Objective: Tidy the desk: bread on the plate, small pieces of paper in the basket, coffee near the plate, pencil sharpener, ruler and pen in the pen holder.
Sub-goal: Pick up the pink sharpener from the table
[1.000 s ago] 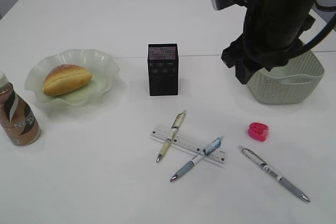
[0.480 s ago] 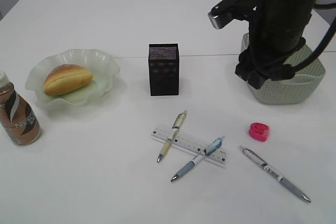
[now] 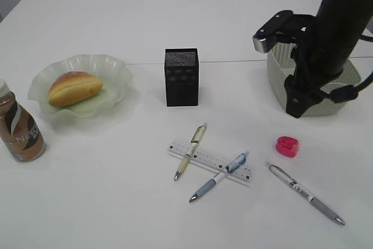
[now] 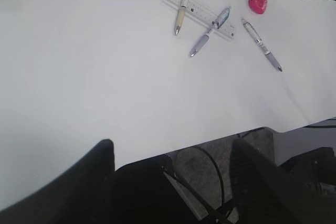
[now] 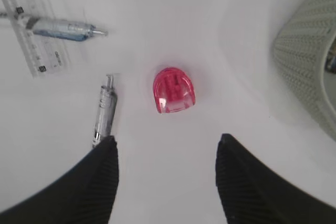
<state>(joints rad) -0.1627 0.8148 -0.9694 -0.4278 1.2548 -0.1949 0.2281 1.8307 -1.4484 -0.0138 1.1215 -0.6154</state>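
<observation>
The bread (image 3: 74, 88) lies on the plate (image 3: 114, 72), with the coffee (image 3: 19, 129) to its front left. The pen holder (image 3: 181, 77) stands mid-desk. In front of it lie the ruler (image 3: 210, 160) and two pens (image 3: 191, 151) (image 3: 218, 176) crossing it. A third pen (image 3: 305, 193) lies to the right, near the pink pencil sharpener (image 3: 287, 146). My right gripper (image 5: 167, 141) hangs open just short of the sharpener (image 5: 174, 90), with nothing between its fingers. My left gripper (image 4: 172, 143) is open and empty at the desk's near edge. No paper pieces show.
The basket (image 3: 277, 79) stands at the back right, partly behind my right arm (image 3: 326, 39). In the right wrist view its wall (image 5: 307, 51) is close on the right, and a pen (image 5: 105, 111) lies by the left finger. Cables hang below the desk edge (image 4: 210, 145).
My right arm has swung right and down from in front of the basket toward the pencil sharpener. Its jaws stay equally wide. Nothing on the desk has moved.
</observation>
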